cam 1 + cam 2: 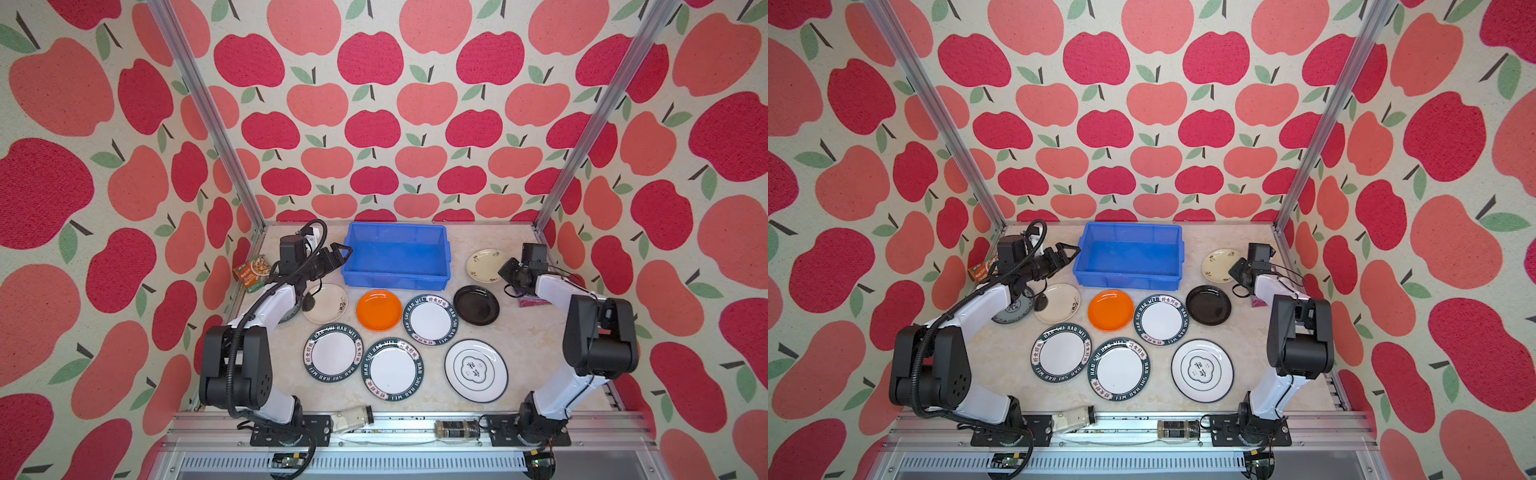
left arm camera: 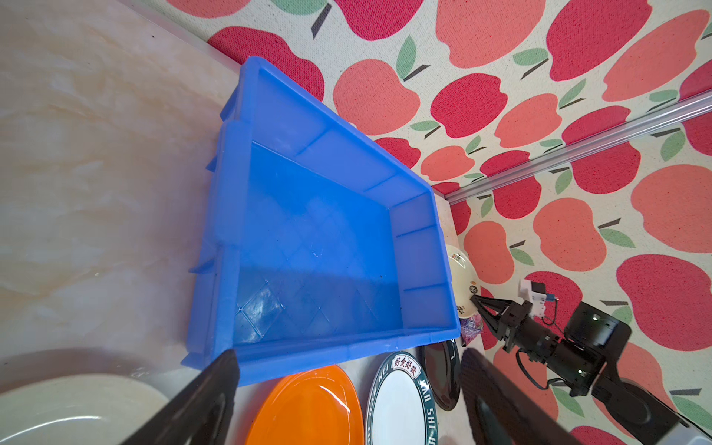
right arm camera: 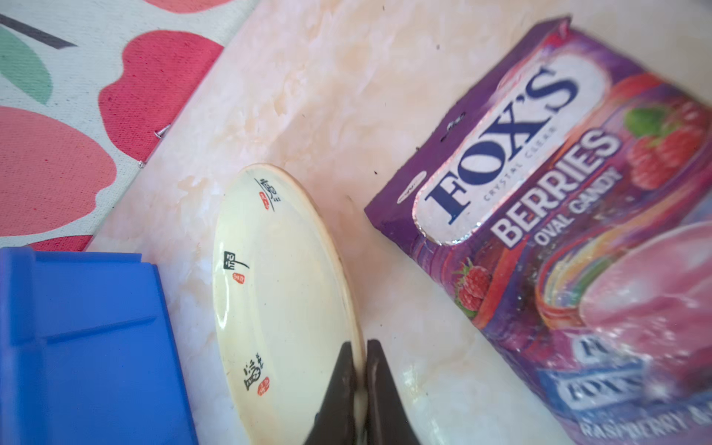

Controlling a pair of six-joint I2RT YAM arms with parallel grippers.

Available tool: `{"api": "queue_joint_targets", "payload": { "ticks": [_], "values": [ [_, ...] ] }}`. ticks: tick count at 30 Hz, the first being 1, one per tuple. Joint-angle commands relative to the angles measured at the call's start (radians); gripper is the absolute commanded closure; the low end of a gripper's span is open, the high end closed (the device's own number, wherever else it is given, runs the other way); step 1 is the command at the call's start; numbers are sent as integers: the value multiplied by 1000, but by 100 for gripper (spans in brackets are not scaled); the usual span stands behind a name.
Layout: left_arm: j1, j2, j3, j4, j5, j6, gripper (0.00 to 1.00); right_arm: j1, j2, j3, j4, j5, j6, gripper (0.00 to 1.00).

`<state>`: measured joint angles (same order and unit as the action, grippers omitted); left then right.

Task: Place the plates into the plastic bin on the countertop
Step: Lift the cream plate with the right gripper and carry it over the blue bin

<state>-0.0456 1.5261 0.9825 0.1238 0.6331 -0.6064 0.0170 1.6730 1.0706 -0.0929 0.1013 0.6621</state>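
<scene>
Right hand (image 3: 358,348) pinches the cream plate (image 3: 277,277) at its rim; left hand (image 1: 343,252) spread wide. Next, probably: lift into bin (image 1: 395,280).

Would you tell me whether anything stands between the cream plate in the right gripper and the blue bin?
Nothing visible does. The right gripper is shut on the cream plate, at its rim; only countertop lies between it and the blue bin. The candy packet lies on the plate's other side.

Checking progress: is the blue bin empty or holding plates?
Empty: the blue bin shows only its bare floor in the left wrist view and both top views.
</scene>
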Motion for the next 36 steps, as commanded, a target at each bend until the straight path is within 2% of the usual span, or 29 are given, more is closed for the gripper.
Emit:
{"api": "queue_joint_targets", "payload": {
  "ticks": [1,3,6,11,15,22,25,36],
  "values": [
    [4,2,14,-31,-28,38,8,70,-137,107,-96,247,-158,100],
    [4,6,18,-36,-34,43,8,119,-184,148,-106,328,-220,100],
    [4,15,15,-18,-33,39,8,198,-216,235,-122,391,-307,100],
    [3,28,13,28,-23,16,9,333,-167,411,-167,385,-381,100],
    [-6,20,12,46,-18,23,9,402,-77,567,-223,284,-368,100],
    [-8,21,17,16,-26,38,8,414,160,794,-296,-130,-147,100],
    [-9,19,17,2,-30,49,8,424,272,894,-349,-240,-90,100],
    [-10,17,16,-17,-51,68,8,484,547,1089,-470,-372,-48,100]
  ]
}}
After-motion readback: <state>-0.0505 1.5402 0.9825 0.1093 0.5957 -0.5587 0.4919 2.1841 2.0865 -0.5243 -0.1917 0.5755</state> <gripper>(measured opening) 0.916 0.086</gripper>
